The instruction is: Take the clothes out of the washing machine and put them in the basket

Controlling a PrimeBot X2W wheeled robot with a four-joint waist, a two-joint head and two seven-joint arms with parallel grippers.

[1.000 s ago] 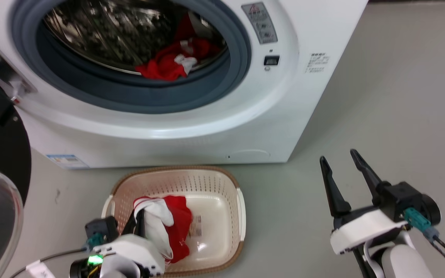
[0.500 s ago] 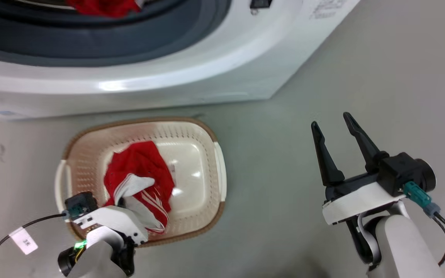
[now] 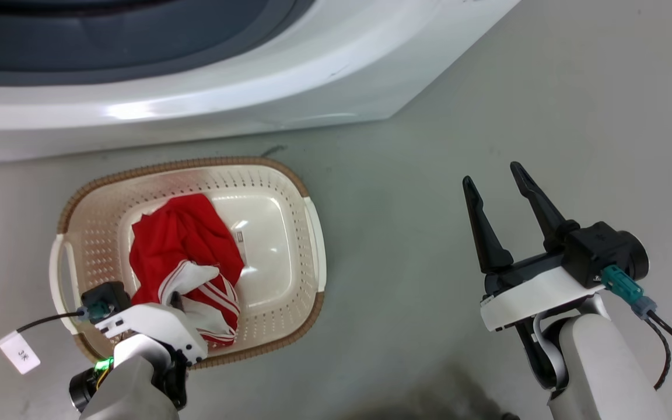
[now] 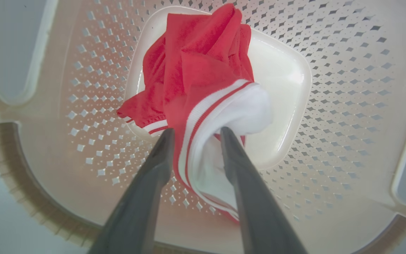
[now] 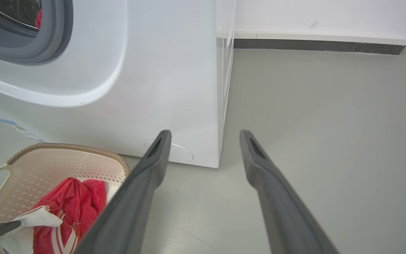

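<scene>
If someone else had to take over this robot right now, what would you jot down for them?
Left gripper: letting go of the white trim of a red garment, which already lies in the basket.
Right gripper: open, empty, above the floor to the right of the basket.
Done: one garment brought to the basket.
Left: finish releasing it. More red cloth shows in the washer drum, so that likely needs fetching too.
</scene>
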